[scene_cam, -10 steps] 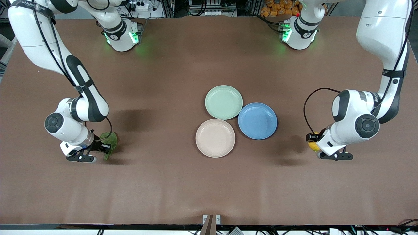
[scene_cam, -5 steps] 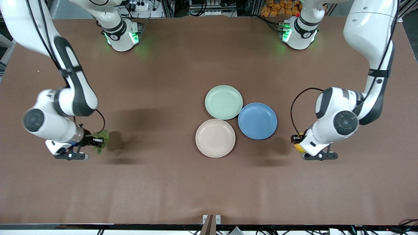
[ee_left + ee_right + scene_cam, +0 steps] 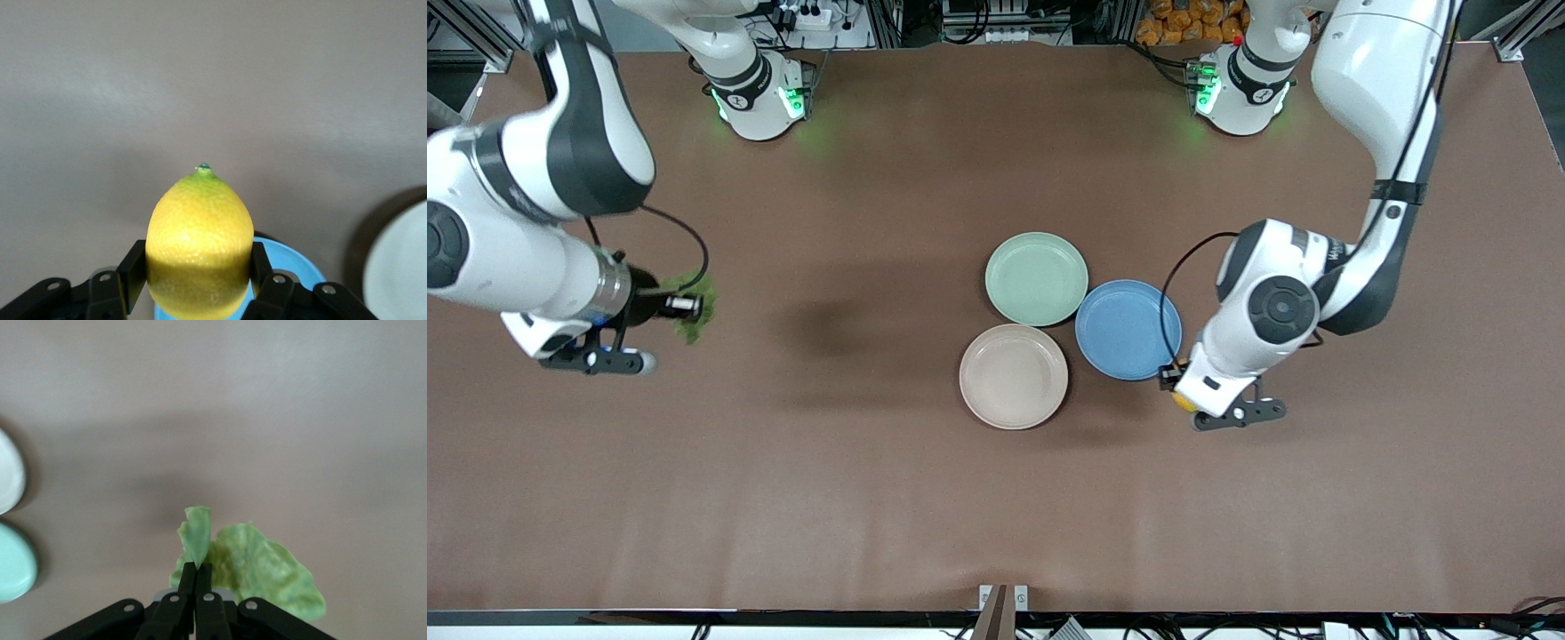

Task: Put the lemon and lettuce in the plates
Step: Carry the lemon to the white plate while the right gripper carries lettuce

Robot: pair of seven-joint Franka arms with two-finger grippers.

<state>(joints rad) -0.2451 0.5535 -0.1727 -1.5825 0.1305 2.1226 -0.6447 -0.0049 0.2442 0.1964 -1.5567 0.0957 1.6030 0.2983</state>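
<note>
The left hand [image 3: 1176, 391] is gripping the lemon [image 3: 199, 241] just beside the blue plate [image 3: 1128, 330], while the right hand [image 3: 685, 308] is pinching the lettuce [image 3: 257, 572] above the desk [image 3: 871, 498], well apart from the plates [image 3: 1037, 278]

text: none legible | right arm [image 3: 560, 107]: no readable marking | left arm [image 3: 1369, 89]: small dark print on link, too small to read | plates: unmarked
</note>
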